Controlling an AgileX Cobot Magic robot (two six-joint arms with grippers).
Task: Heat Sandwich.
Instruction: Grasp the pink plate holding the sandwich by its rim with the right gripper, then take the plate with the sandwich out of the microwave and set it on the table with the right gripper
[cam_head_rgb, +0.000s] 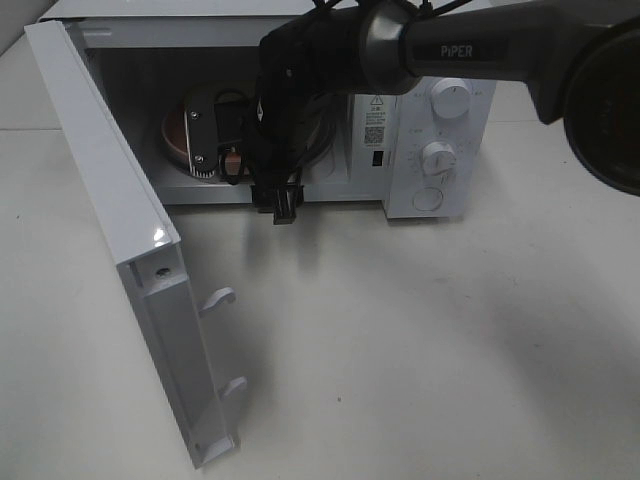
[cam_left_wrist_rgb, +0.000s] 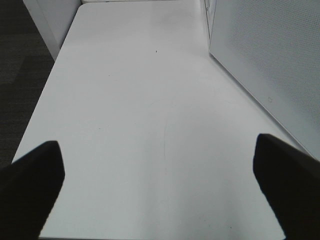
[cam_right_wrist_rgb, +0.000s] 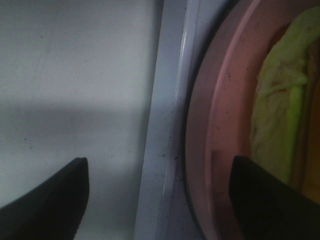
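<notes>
Both sets of jaws stand wide and empty, right gripper (cam_right_wrist_rgb: 159, 200) at the microwave (cam_head_rgb: 440, 150) mouth beside the pink plate (cam_right_wrist_rgb: 220, 100) bearing the sandwich (cam_right_wrist_rgb: 280, 115), which looks soft, light, squashable, so best moved by the plate rim.

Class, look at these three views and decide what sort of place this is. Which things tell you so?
Probably a robot test bench staged as a kitchen corner, not a real kitchen. A white microwave stands with its door open on a bare white table, a pink plate with a sandwich sits inside, and carpet borders the table.
</notes>
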